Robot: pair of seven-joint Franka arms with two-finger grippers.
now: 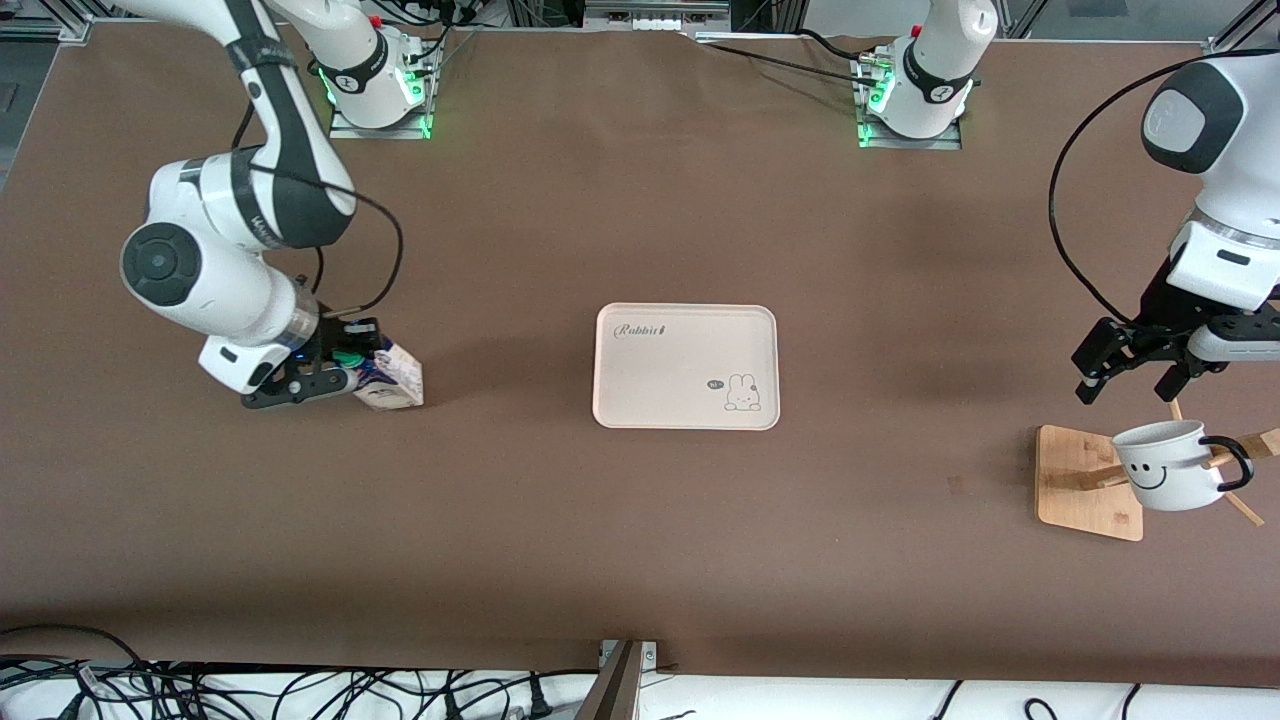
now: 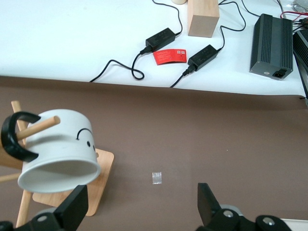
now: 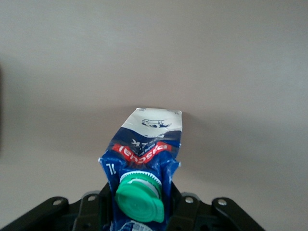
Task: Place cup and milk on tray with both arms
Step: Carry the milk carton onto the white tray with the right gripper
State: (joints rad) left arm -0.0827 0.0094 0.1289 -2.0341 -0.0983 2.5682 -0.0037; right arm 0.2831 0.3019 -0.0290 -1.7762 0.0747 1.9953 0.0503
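Note:
The milk [image 1: 388, 376], a blue and white carton with a green cap, is near the right arm's end of the table and is upright. My right gripper [image 1: 325, 376] is shut on its top. In the right wrist view the carton [image 3: 147, 149] sits pinched between the fingers of this gripper [image 3: 140, 211]. The cup [image 1: 1165, 465], a white mug with a smiley face, hangs on a peg of the bamboo base [image 1: 1075, 485]. My left gripper [image 1: 1130, 382] is open and empty over the table beside that base. The left wrist view shows the cup [image 2: 60, 144] just off one finger of this gripper [image 2: 142, 209]. The tray [image 1: 660, 385] lies mid-table.
A small scrap of tape [image 2: 157, 177] lies on the brown table near the bamboo base [image 2: 102, 166]. Power adapters [image 2: 161, 37], cables and a black box [image 2: 272, 45] lie on the white surface past the table's front edge.

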